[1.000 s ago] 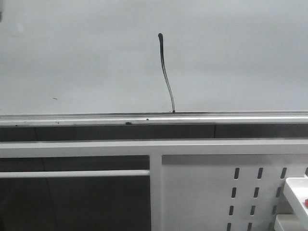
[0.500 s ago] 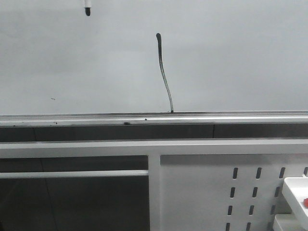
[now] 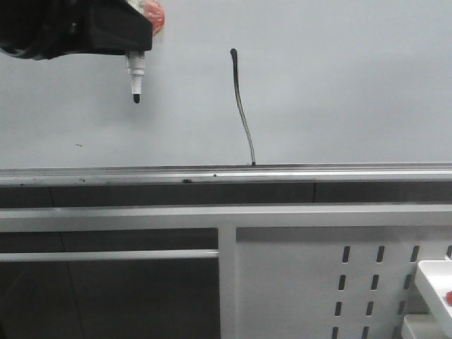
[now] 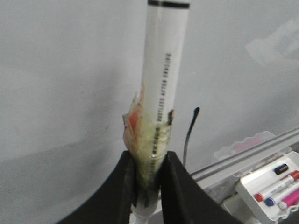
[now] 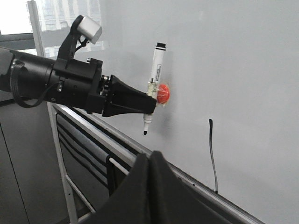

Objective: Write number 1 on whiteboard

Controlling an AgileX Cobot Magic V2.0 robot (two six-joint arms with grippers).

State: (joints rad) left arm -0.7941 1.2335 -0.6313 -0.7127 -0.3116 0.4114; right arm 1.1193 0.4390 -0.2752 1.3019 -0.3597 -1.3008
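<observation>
The number 1 [image 3: 242,106] stands complete on the whiteboard [image 3: 339,85]. The left gripper [image 4: 148,179], clamping the marker [image 4: 161,93], sits at the stroke's ten o'clock, tip apparently off the board. The right gripper [image 5: 150,161] is closed, empty.

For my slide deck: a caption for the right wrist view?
Left gripper holds a marker tip-down near the whiteboard, beside the number 1.

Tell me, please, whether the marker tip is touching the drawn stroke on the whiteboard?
Apart. The front view shows the marker tip well to the left of the number 1, with bare whiteboard between; the left gripper holds the marker.
</observation>
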